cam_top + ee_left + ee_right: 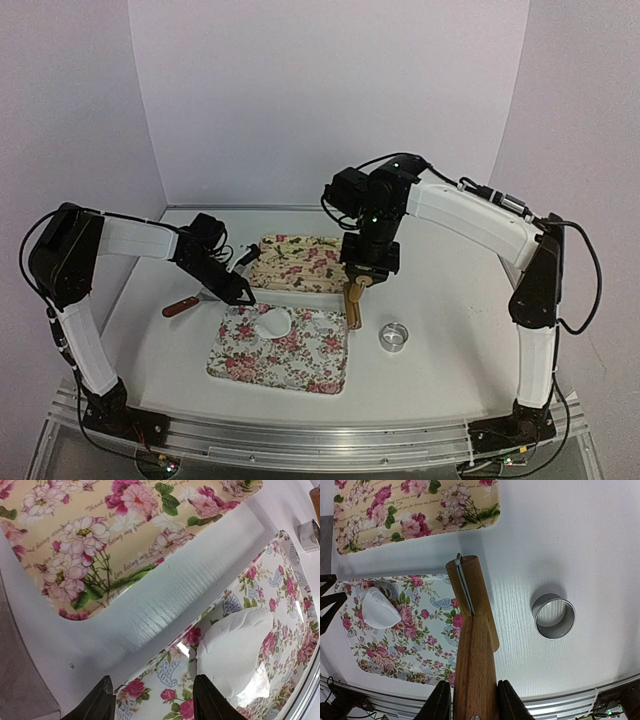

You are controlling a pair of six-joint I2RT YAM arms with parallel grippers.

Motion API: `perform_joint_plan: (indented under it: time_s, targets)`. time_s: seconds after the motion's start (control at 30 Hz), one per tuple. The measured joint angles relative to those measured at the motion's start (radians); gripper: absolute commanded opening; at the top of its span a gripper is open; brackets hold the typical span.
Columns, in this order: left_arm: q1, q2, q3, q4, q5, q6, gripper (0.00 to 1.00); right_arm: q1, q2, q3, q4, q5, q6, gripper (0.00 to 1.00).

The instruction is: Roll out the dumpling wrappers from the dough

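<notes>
A narrow strip of bare table (150, 610) runs between the beige tray (300, 262) and the white flowered tray (300, 362), where the dough (272, 322) sits, while the wooden tool (353, 302) bars its right edge, the metal ring (393, 336) just beyond.

Cam setup: 1 fixed top view, 2 wrist views.
Top ext: high, behind arm bases, looks fwd & down, whole table (450, 380) in frame, far off. L wrist: close, oblique, left gripper (152, 700) tips at bottom edge, just over white tray (280, 580). R wrist: higher, near-vertical, looks down past right gripper (475, 702) & rolling pin (475, 645). All 3 share white tray w/ dough (235, 650), beige tray (100, 540), ring (554, 616).
</notes>
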State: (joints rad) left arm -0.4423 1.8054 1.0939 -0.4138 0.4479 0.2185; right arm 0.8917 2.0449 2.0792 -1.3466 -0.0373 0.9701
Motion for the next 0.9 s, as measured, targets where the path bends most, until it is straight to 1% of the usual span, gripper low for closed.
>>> perform_joint_plan:
  time_s: [0.2,0.43,0.5,0.6,0.67,0.8,0.9]
  targets:
    - [-0.045,0.043,0.014,0.015,-0.038,0.019,0.52,0.000,0.000,0.008,0.000,-0.017,-0.004,0.00]
    - [-0.056,0.058,0.027,0.035,-0.097,0.022,0.51,0.000,0.000,0.019,0.003,-0.035,-0.012,0.00]
    - [-0.057,0.058,0.024,0.049,-0.107,0.022,0.47,0.000,0.000,0.019,0.003,-0.039,-0.016,0.00]
    - [-0.060,0.070,0.024,0.058,-0.117,0.021,0.35,0.000,0.000,0.019,0.008,-0.040,-0.019,0.00]
    - [-0.066,0.082,0.024,0.058,-0.121,0.019,0.33,0.000,0.000,0.019,0.012,-0.041,-0.022,0.00]
    - [-0.084,0.083,0.019,0.075,-0.135,0.015,0.32,0.000,-0.009,-0.004,0.023,-0.041,-0.028,0.00]
    - [-0.101,0.062,-0.014,0.095,-0.155,-0.007,0.27,0.000,-0.029,-0.040,0.023,-0.042,-0.035,0.00]
